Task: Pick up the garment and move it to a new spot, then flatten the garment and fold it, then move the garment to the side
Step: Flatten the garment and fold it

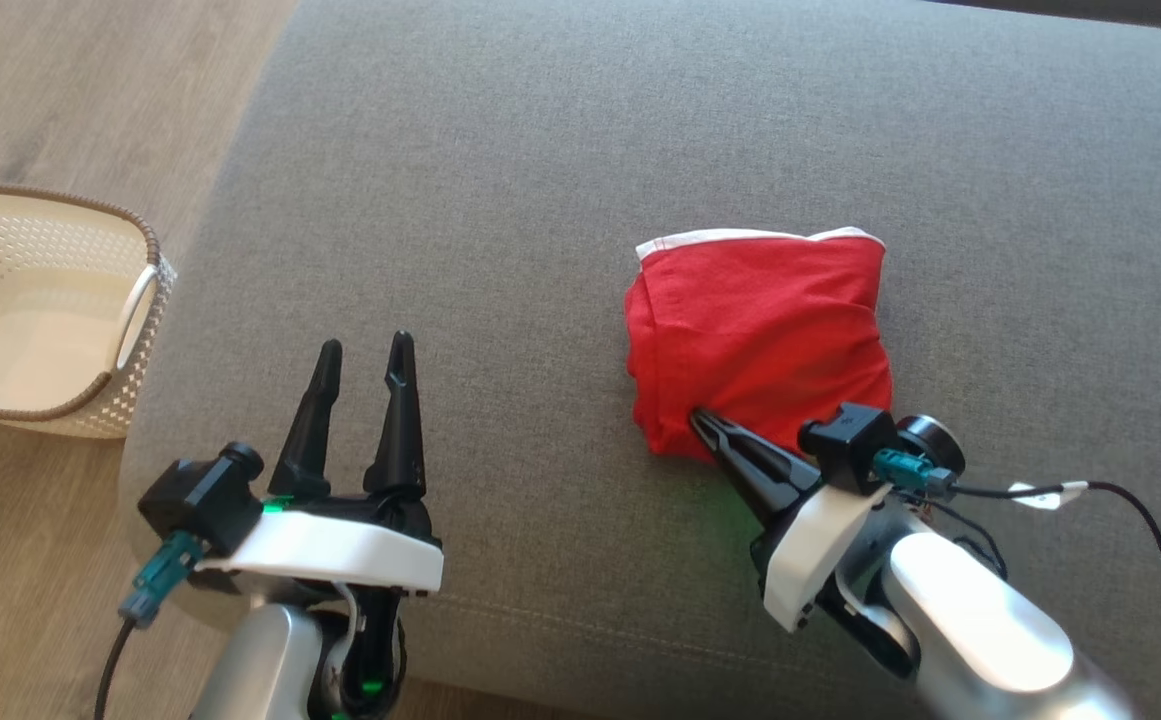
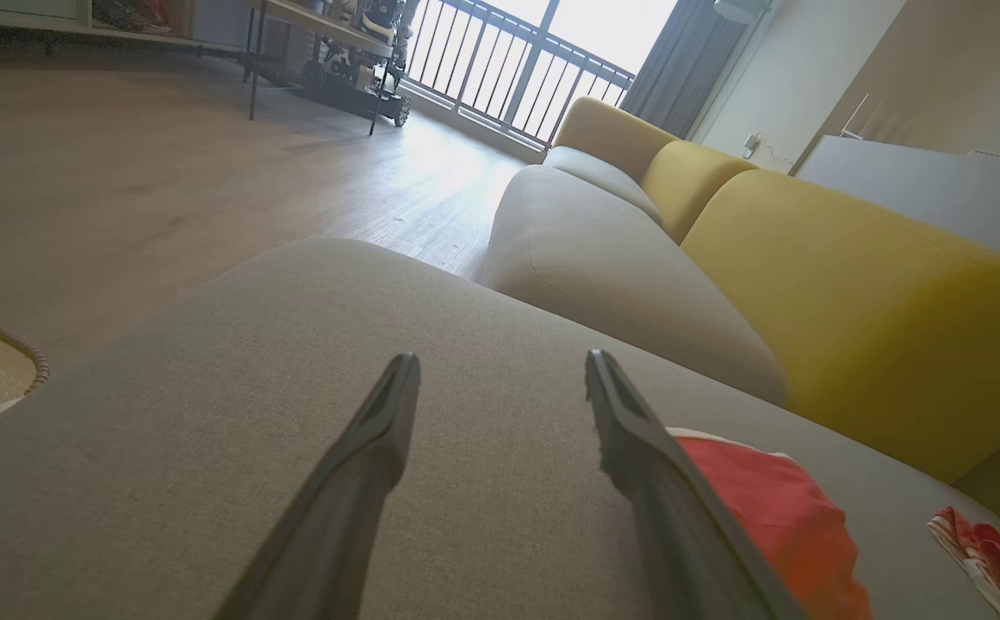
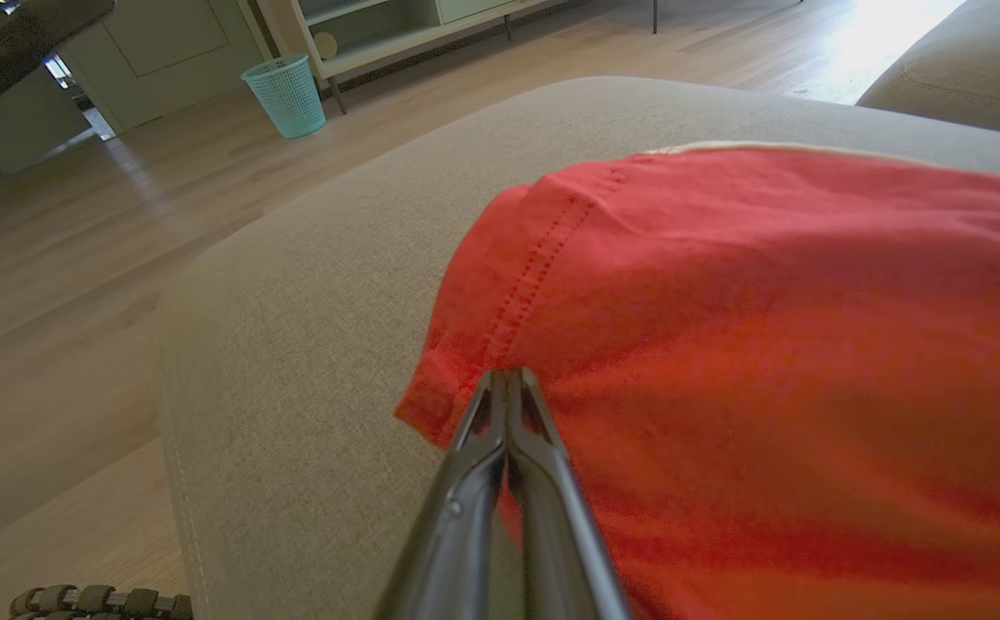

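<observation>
Garment place: The red folded garment with a white-edged band (image 1: 760, 330) is lying on the grey woven sofa cushion (image 1: 540, 180), right of centre. It is well apart from the cream perforated plastic basket with a brown braided rim (image 1: 40, 300), which is standing on the pale wooden floor (image 1: 90, 90) at the left.
Right jaws: They are pressing together on the garment's near-left corner, just beside a dotted line of hem stitching, and seem to be pinching only a thin bite of cloth.
Left jaws: They are standing wide apart over bare cushion, holding nothing, well left of the garment.
Risk, slipping: The bite is sitting at the very edge, so a quick lift is likely pulling the hem free.
Risk, unfolding: With one corner held, the loose layers are probably opening and trailing as the cloth rises.
Risk, snagging: The coarse weave is likely dragging on the cloth during a low slide.
Materials: The garment is looking thin, matt and limp, with soft creases. The cushion is looking rough, with rounded edges. The fingers are looking hard, glossy and tapered.
</observation>
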You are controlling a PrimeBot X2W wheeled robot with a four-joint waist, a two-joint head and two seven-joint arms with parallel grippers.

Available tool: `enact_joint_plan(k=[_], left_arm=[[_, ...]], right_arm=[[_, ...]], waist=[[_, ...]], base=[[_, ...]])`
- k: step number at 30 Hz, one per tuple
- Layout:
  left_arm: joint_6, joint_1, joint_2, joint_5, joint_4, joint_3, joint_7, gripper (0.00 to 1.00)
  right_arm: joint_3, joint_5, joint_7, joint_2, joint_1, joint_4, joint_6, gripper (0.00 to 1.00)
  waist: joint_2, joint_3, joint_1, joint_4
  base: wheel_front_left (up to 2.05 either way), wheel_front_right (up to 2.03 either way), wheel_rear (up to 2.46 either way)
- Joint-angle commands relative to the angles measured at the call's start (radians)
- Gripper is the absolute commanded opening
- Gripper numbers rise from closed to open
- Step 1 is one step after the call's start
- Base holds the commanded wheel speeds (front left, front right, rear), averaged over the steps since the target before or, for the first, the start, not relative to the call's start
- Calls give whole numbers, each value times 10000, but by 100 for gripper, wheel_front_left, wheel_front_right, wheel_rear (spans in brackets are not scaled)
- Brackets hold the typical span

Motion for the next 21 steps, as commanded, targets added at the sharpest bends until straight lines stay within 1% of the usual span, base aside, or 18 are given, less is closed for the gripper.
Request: enact_joint_plan(k=[1,7,11,16,21], left_arm=[[104,-366,70,-98,-367,320,-61,100],[139,-385,70,-117,-354,306,-61,100],[149,-379,70,-106,-316,322,-61,100],[132,-352,70,-9,-312,461,-61,100],[98,-287,70,106,-335,594,-61,100]], right_arm=[[275,184,-121,-82,-206,-255,-2,0],[1077,803,-58,-288,-286,-140,-2,0],[1142,924,-176,-321,-436,-67,-2,0],[589,1078,-477,-258,-521,-429,-2,0],[-594,987,-617,-266,-101,-1163,-2,0]], waist=[[0,15,0,-15],[0,27,0,-114],[0,-25,0,-211],[0,-166,0,-544],[0,-383,0,-1018]], base=[[0,0,0],[0,0,0],[0,0,0],[0,0,0],[0,0,0]])
